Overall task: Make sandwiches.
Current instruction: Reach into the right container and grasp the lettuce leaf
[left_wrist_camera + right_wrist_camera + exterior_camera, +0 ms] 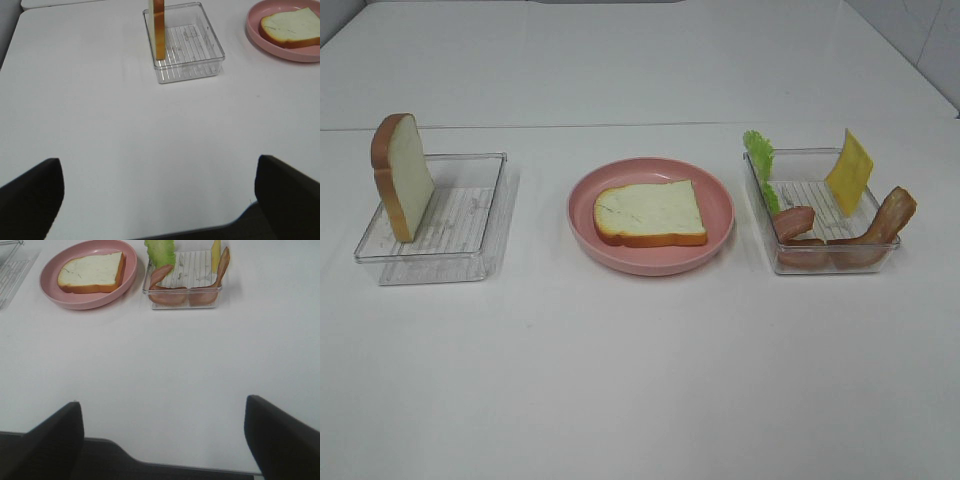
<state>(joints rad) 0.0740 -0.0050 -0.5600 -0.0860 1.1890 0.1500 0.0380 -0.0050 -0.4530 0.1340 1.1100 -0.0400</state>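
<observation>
- One bread slice (650,212) is lying flat on the pink plate (650,266), and the second slice (402,178) is standing in the left tray (440,270). Both are looking light and squashy, so I'd pinch across the crust.
- Lettuce (758,155), cheese (849,172) and bacon (892,218) are leaning in the right tray (820,266), likely floppy, with walls crowding entry.
- Left gripper (159,200) and right gripper (165,440) are hanging spread wide, empty, over roomy bare table (640,380).

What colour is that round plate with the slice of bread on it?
The plate is plain pink; the exterior high view shows it best.
</observation>
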